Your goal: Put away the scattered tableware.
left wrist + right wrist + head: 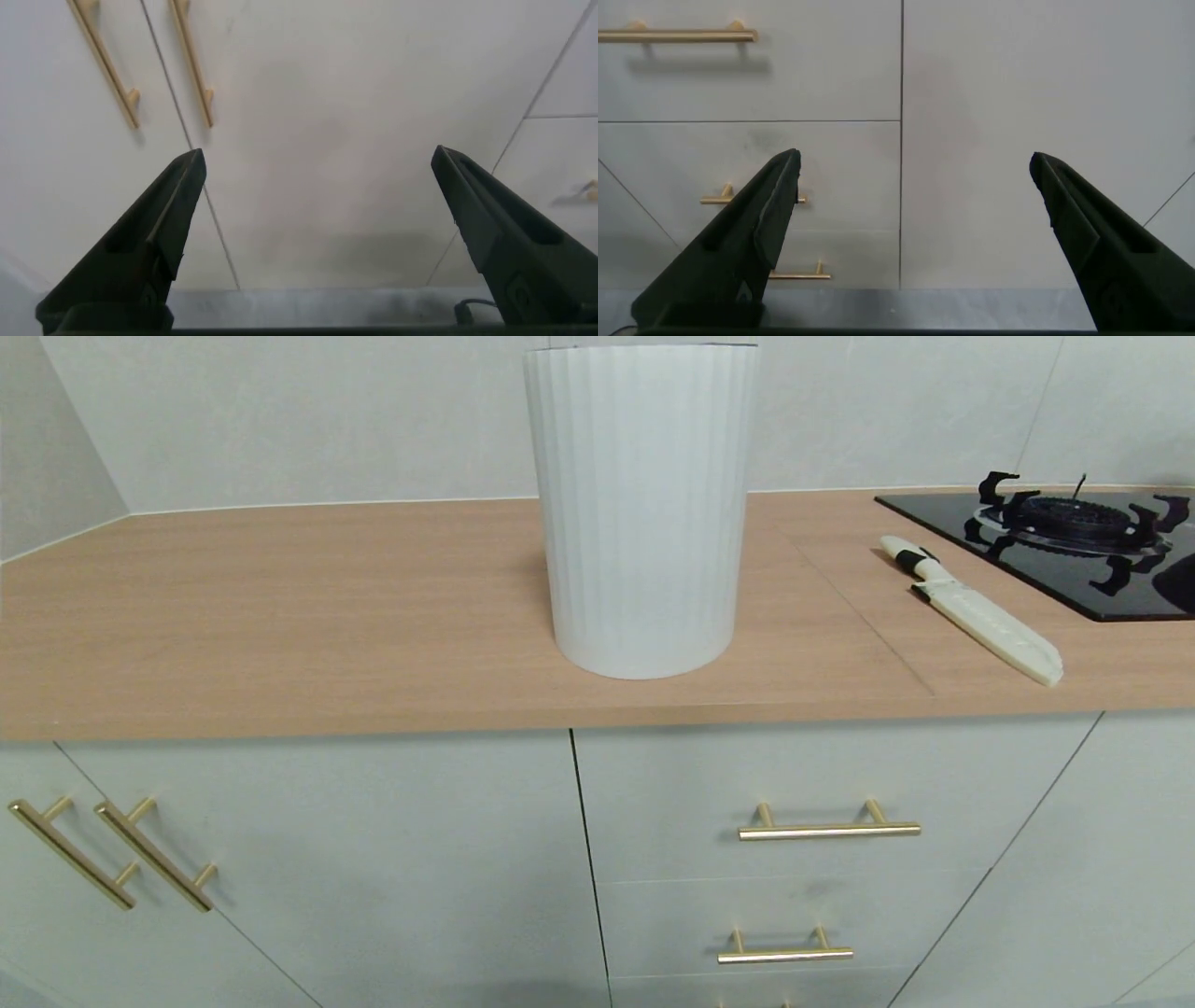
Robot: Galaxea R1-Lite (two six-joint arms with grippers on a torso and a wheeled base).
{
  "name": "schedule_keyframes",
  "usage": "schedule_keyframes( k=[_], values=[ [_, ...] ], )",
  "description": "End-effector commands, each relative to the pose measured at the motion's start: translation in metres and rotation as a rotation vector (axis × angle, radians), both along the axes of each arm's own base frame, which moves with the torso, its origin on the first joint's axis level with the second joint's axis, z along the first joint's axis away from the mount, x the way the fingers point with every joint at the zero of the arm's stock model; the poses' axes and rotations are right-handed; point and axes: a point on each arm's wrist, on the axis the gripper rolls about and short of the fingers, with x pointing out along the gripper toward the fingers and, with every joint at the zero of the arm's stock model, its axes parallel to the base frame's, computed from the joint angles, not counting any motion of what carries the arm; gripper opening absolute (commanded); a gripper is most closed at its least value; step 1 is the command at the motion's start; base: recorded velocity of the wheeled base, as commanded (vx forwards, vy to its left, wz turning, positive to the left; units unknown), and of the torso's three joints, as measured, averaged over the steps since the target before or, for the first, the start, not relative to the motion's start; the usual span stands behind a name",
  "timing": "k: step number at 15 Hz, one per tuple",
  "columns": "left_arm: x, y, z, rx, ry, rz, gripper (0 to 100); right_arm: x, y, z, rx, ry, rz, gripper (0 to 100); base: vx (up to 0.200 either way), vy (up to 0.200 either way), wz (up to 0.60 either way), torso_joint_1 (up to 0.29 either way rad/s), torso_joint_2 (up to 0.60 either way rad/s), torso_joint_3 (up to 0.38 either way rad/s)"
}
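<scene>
Approach step: the left gripper (316, 154) and right gripper (913, 157) hang wide open and empty before the cabinet fronts (327, 103), while the knife (971, 609) lies on the countertop (280, 607) between the white ribbed container (640, 513) and the hob (1046, 555), so the right arm should next rise to it.

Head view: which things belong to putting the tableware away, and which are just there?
Job: knife lying on the counter; tall white ribbed container, probably where it goes.
Just there: gas hob; drawer handles.

Knife (971, 610) right of container (641, 513), beside hob (1046, 567)
</scene>
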Motion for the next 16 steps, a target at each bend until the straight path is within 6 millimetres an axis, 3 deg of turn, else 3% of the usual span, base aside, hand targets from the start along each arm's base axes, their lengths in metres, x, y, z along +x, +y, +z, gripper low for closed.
schedule_keyframes(
  k=[1, 16],
  values=[
    [0.0, 0.0, 0.0001, 0.0, -0.001, 0.0, 100, 0.0001, 0.0, 0.0001, 0.0, 0.001, 0.001, 100, 0.0, 0.0, 0.0, 0.173, -0.55, -0.3],
    [0.0001, 0.0, 0.0001, 0.0, 0.001, 0.0, 100, 0.0001, 0.0, 0.0001, 0.0, 0.001, 0.001, 100, 0.0, 0.0, 0.0, 0.189, -0.49, -0.287]
  ],
)
